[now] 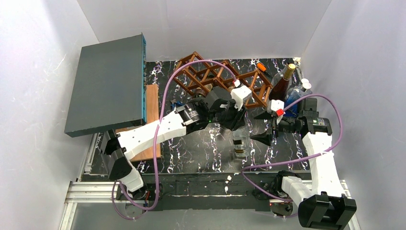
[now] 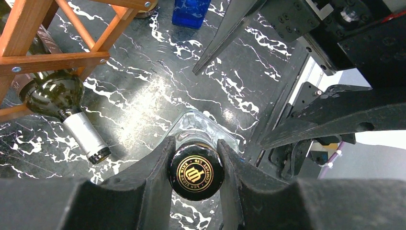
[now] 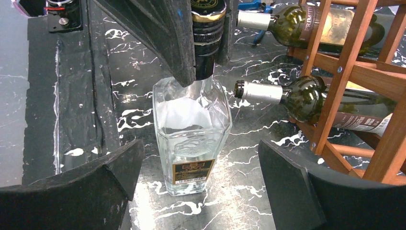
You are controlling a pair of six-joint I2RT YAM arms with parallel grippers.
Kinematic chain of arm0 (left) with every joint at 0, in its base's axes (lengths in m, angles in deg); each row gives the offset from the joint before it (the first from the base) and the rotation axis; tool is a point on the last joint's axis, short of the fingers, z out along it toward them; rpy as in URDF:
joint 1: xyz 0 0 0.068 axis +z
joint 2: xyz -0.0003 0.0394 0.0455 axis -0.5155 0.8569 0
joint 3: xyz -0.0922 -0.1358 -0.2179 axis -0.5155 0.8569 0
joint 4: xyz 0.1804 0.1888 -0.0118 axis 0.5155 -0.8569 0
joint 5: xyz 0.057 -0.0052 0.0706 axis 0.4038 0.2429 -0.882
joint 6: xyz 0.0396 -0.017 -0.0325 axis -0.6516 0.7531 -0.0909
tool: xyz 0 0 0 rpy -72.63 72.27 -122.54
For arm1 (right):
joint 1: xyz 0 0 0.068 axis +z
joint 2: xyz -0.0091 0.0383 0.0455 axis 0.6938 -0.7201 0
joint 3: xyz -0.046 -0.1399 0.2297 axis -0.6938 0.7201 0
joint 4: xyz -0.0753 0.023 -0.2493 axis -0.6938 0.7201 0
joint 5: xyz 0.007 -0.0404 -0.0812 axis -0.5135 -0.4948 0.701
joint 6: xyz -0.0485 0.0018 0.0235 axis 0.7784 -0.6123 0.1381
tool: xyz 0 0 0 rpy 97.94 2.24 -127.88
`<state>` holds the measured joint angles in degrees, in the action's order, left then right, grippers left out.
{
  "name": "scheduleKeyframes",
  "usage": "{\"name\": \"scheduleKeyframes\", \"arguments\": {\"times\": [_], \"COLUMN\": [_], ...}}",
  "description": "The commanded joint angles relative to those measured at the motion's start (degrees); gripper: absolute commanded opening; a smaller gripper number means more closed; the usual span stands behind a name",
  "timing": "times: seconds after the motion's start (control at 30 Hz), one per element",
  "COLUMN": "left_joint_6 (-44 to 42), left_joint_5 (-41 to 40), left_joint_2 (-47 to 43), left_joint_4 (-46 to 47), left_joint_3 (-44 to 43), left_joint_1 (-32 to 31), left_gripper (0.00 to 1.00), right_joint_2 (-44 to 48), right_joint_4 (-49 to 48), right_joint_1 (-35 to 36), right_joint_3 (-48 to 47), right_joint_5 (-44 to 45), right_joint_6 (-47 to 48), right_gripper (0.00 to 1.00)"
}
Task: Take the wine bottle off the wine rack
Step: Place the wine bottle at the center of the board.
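The brown wooden wine rack (image 1: pixel 215 79) stands at the back of the black marble table. Green wine bottles (image 3: pixel 316 96) lie in its cells, necks poking out toward the front; one also shows in the left wrist view (image 2: pixel 57 96). A clear square bottle (image 3: pixel 191 134) with a black cap (image 2: pixel 196 171) stands upright on the table in front of the rack. My left gripper (image 2: pixel 196 163) is shut on its cap and neck from above. My right gripper (image 3: pixel 198 177) is open and empty, beside the clear bottle but apart from it.
A grey flat box (image 1: pixel 107 84) leans at the back left over a wooden board (image 1: pixel 152 110). A dark red bottle (image 1: pixel 282 84) and a blue bottle (image 1: pixel 294 98) stand upright at the back right, just behind my right arm. White walls close in the table.
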<state>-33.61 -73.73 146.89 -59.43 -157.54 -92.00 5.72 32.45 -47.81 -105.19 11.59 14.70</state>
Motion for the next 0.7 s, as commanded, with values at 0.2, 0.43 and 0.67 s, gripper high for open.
{"name": "scheduleKeyframes", "arguments": {"times": [0.2,0.43,0.67], "left_joint_6": [-7.58,-7.9,-6.22], "left_joint_5": [-1.78,-2.34,-2.07], "left_joint_2": [3.58,4.73,5.56], "left_joint_4": [-10.0,-10.67,-10.79], "left_joint_3": [-13.45,-13.33,-14.12], "left_joint_1": [-3.01,-3.59,-4.13], "left_gripper": [0.1,0.19,0.37], "right_joint_2": [-0.6,-0.7,-0.4], "right_joint_4": [6.5,6.34,6.79], "right_joint_1": [-0.67,-0.63,-0.63], "right_joint_3": [-3.35,-2.82,-2.87], "right_joint_5": [-3.91,-3.98,-4.26], "right_joint_6": [5.17,5.15,5.15], "right_gripper": [0.98,0.98,0.98]}}
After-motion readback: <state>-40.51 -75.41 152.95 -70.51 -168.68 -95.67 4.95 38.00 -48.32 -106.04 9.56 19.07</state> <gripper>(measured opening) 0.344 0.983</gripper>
